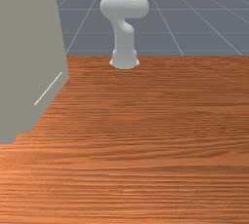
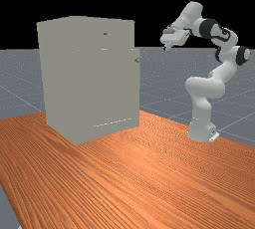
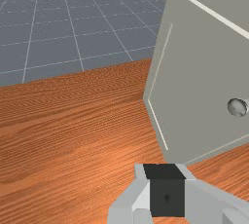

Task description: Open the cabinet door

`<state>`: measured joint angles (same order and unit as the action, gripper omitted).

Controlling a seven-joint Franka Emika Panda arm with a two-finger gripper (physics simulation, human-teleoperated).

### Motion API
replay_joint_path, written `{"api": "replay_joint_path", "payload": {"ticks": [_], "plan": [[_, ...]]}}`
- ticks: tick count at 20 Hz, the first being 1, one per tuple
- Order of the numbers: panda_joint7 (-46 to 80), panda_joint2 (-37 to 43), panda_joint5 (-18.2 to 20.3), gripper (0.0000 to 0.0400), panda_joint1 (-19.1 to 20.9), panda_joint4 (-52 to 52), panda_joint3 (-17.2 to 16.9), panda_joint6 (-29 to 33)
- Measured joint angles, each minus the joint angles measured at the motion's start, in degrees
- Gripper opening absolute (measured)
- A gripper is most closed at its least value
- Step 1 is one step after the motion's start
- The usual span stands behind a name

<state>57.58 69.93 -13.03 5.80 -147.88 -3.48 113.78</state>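
the cabinet (image 2: 89, 83) stands on the surface (image 2: 124, 173), inside hidden. the gripper (image 2: 167, 47) is apart; i can't tell its opening or hold.

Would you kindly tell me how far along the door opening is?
Nothing looks done: the cabinet door appears closed against the cabinet. No hold is in hand; the gripper hangs in the air, apart from the knob. Reaching the knob and opening the door are left.
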Motion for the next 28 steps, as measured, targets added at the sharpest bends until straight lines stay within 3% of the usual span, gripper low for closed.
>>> {"api": "replay_joint_path", "payload": {"ticks": [7,10,17,21,28], "plan": [[-4.9,4.2,-7.7,0.0,8.4,4.5,-14.3,1.0],[-4.7,2.4,-10.0,0.0,9.4,5.1,-18.0,6.8],[0.2,-12.8,-15.5,0.0,10.3,5.1,-23.8,22.9],[1.0,-11.3,-16.0,0.0,11.1,1.0,-23.7,24.4],[10.2,-6.9,-16.4,0.0,11.8,-6.4,-10.3,25.2]]}}
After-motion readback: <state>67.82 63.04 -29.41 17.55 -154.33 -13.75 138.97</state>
